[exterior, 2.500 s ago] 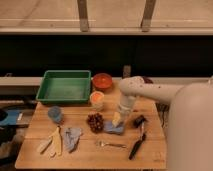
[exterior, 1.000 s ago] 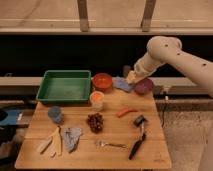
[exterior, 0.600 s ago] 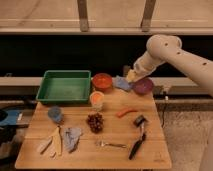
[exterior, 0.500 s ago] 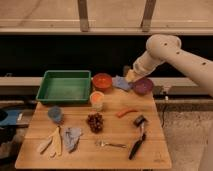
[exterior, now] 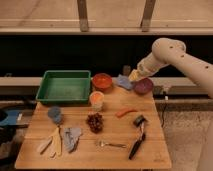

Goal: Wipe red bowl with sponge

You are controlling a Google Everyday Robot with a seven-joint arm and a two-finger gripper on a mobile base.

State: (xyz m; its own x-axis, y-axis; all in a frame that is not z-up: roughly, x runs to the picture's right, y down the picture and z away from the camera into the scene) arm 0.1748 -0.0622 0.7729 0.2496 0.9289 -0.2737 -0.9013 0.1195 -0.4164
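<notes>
lately i had carried the small soft blue-grey sponge [exterior: 123,81] from mid-counter to the back of the wooden counter [exterior: 157,150]. my jaws hung there, clamped shut on it, just right of the shallow orange-red bowl [exterior: 102,80]; carrying it over to the bowl, i judged, came next.

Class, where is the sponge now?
In the camera view, the sponge is at the back edge of the table, between the red bowl and the purple bowl, held at the tip of the shut gripper.
</notes>
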